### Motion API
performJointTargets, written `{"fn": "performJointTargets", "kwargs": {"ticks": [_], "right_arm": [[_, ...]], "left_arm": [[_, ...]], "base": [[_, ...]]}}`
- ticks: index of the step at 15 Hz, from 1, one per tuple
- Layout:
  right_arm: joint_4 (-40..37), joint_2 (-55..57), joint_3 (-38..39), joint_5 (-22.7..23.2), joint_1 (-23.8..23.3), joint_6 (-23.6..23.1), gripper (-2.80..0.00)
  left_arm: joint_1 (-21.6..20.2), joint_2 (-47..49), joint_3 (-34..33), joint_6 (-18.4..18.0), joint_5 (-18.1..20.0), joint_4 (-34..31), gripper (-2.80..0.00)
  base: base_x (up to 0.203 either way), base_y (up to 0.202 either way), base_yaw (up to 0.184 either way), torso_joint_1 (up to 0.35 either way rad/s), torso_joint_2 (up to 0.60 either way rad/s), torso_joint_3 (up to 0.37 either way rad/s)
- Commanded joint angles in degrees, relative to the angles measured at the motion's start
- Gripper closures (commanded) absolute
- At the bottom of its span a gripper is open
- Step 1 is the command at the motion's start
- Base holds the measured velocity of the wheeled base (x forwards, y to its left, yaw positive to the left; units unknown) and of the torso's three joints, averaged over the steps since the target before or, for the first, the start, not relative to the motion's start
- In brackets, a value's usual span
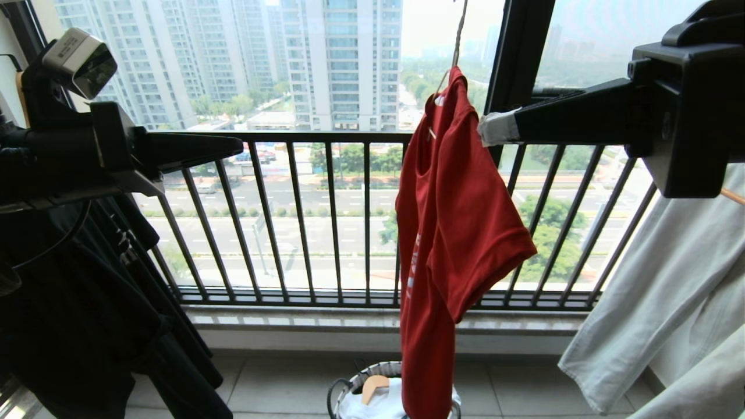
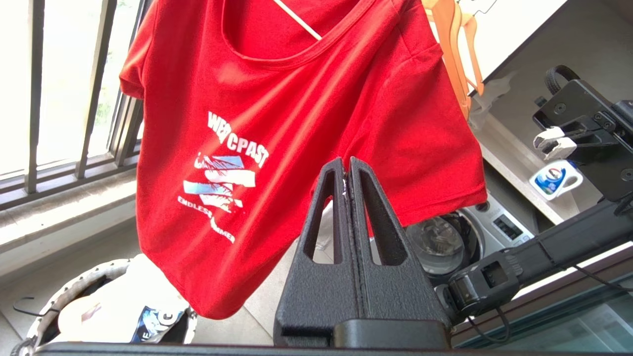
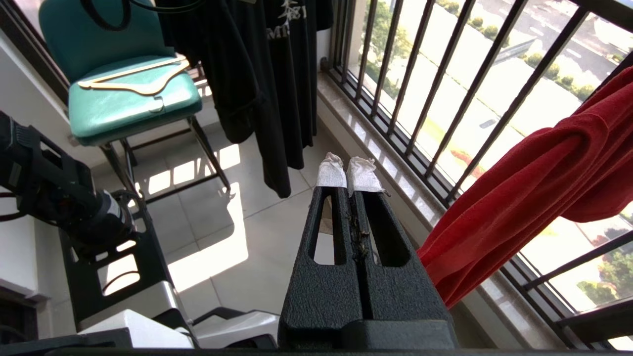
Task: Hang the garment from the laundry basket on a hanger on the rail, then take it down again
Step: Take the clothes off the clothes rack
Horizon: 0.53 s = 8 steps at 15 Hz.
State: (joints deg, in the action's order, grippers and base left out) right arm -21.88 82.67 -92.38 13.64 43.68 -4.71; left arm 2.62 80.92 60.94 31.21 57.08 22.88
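Your head view shows the red T-shirt edge-on, hung on the white wire hanger above the laundry basket. Only your left wrist view clearly shows its "WEST COAST" print. Both pincers are pressed closed and empty: the left pincer is well clear of the shirt, while the right pincer is just beside its shoulder edge. Open railing lies between them.
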Motion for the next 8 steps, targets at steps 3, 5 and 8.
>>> {"fn": "performJointTargets", "kwargs": {"ticks": [3, 5, 8], "right_arm": [[-0.1, 7.0, -2.3, -1.7, 1.6, 0.0, 0.00], [-0.4, 7.3, -1.7, -6.5, 1.4, 0.0, 0.00], [-2.1, 6.2, -0.2, -7.6, -0.8, 0.0, 0.00]], "left_arm": [[-0.6, -0.1, 0.3, 0.2, 0.3, 0.1, 0.00], [-0.6, -0.2, 0.4, 0.2, 0.3, 0.1, 0.00], [-0.6, -0.2, 0.3, 0.2, 0.3, 0.1, 0.00]], "base": [[0.000, 0.000, 0.000, 0.000, 0.00, 0.000], [0.000, 0.000, 0.000, 0.000, 0.00, 0.000], [0.000, 0.000, 0.000, 0.000, 0.00, 0.000]]}}
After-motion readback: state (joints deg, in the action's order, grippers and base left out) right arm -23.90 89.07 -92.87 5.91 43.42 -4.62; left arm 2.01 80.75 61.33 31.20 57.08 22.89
